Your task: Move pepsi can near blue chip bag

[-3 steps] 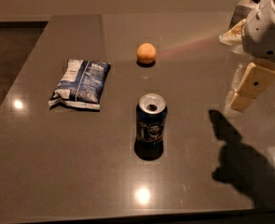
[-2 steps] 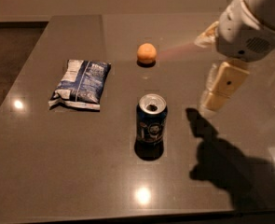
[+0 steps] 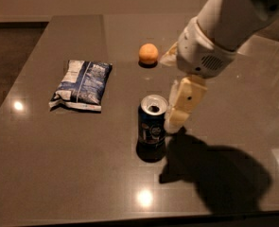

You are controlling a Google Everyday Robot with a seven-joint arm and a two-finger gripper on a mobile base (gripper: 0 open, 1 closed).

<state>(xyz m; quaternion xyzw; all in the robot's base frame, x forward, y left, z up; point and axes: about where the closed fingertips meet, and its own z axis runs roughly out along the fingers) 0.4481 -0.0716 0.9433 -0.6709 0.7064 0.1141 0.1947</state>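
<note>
The pepsi can [image 3: 152, 122] stands upright in the middle of the dark table, its silver top opened. The blue chip bag [image 3: 82, 84] lies flat to the can's left and a little farther back, about a can's height away. My gripper [image 3: 173, 96] hangs just right of the can, open and empty. One cream finger [image 3: 185, 103] points down beside the can's rim, close to it but apart from it. The arm comes in from the upper right.
A round orange fruit [image 3: 148, 53] sits behind the can, near the gripper's wrist. The dark table [image 3: 58, 174] ends at the left edge and at the front edge. The arm's shadow falls on the table to the right of the can.
My arm has swung left and down from the table's right side, and the gripper now sits right beside the can. The can, bag and orange have not moved.
</note>
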